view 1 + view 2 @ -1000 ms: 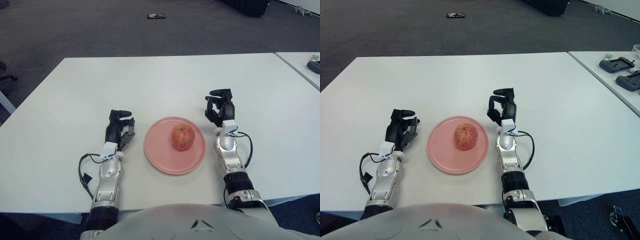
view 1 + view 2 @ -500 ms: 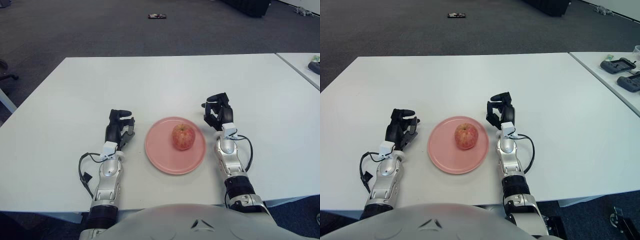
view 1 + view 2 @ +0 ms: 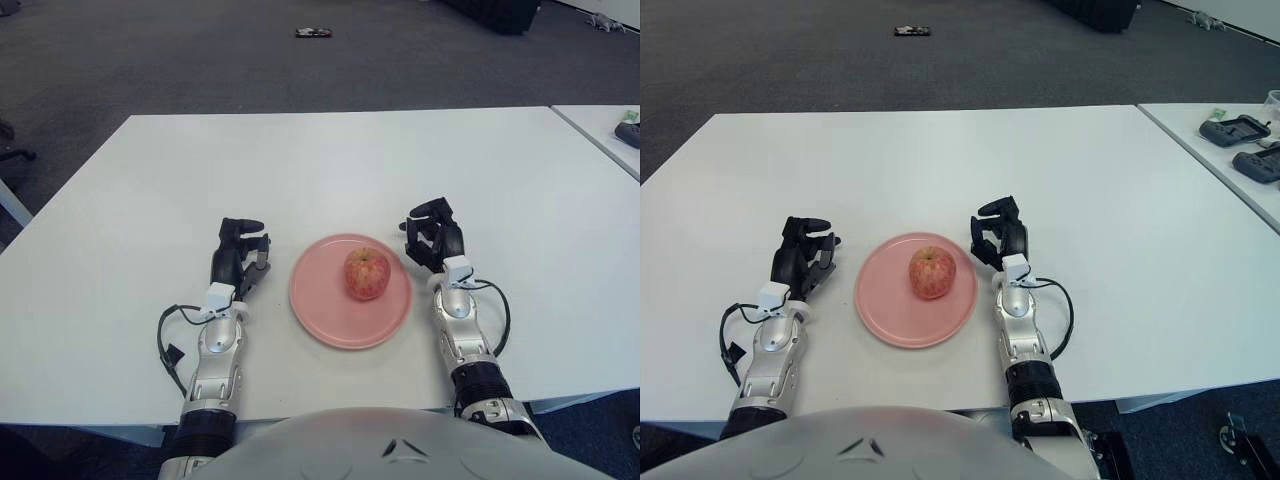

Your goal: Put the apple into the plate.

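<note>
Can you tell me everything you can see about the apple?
The apple is round, red with yellowish patches and streaks, and has a small dip at the top. It looks whole and sits upright on the pink plate, a little right of its middle. Only the plate touches it. The right robot hand is beside the plate, not touching the apple, and the left robot hand is on the other side.

A white table point(image 3: 330, 160) carries a pink plate point(image 3: 325, 310).

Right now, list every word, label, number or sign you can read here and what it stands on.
None can be read: the apple, pink plate, white table, left hand and right hand bear no legible text.
The devices on the neighbouring table are too small to read.
</note>
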### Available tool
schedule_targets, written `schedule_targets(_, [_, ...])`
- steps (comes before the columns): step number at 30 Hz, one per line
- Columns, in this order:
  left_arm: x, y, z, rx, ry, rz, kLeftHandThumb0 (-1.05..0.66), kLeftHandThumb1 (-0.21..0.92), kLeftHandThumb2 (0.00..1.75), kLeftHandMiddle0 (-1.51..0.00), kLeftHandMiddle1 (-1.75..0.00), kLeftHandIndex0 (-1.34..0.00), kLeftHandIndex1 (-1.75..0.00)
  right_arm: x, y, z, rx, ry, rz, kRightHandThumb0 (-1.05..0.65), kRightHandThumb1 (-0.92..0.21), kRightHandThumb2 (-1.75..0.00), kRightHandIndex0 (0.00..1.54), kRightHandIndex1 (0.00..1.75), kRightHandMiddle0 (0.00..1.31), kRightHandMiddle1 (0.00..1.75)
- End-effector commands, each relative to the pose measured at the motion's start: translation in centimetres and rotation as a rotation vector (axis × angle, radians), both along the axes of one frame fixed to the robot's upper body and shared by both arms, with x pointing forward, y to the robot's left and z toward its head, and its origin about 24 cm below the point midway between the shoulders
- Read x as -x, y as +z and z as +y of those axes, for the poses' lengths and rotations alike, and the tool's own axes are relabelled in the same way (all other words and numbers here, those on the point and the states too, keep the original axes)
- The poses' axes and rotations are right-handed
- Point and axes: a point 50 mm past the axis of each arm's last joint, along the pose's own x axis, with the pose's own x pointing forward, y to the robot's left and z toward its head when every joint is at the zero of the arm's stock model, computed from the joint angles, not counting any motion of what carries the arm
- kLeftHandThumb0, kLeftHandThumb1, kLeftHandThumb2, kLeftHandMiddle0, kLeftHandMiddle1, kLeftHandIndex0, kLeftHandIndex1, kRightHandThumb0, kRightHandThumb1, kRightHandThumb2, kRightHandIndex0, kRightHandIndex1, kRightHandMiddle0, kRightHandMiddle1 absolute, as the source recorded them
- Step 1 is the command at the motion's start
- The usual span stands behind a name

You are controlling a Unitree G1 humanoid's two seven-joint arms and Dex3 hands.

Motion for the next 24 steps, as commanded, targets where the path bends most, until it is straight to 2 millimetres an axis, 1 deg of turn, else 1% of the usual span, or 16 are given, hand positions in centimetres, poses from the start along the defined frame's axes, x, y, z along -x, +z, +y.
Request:
schedule_targets(1, [-0.4, 0.3, 0.0, -0.003, -0.010, -0.015, -0.35, 0.92, 0.52, -0.36, -1.40, -0.20, -1.75, 0.3, -0.3, -0.1, 0.005, -0.001, 0.009, -0.37, -0.73, -0.79, 0.56, 1.23, 0.30, 1.75])
schedule_targets(10, [-0.5, 0.4, 0.0, -0.016, -0.001, -0.015, -0.35, 0.92, 0.53, -0.36, -1.44, -0.20, -1.75, 1.1, -1.1, -0.3, 0.008, -0.007, 0.052, -0.37, -0.74, -0.78, 0.56, 1.23, 0.30, 1.75])
schedule_targets(24, [-0.6, 0.5, 0.1, -0.024, -0.003, -0.002, -0.35, 0.92, 0.52, -0.36, -1.42, -0.20, -1.75, 1.4, -1.8, -0.3, -0.010, -0.020, 0.099, -0.36, -0.78, -0.72, 0.51, 1.23, 0.27, 1.75])
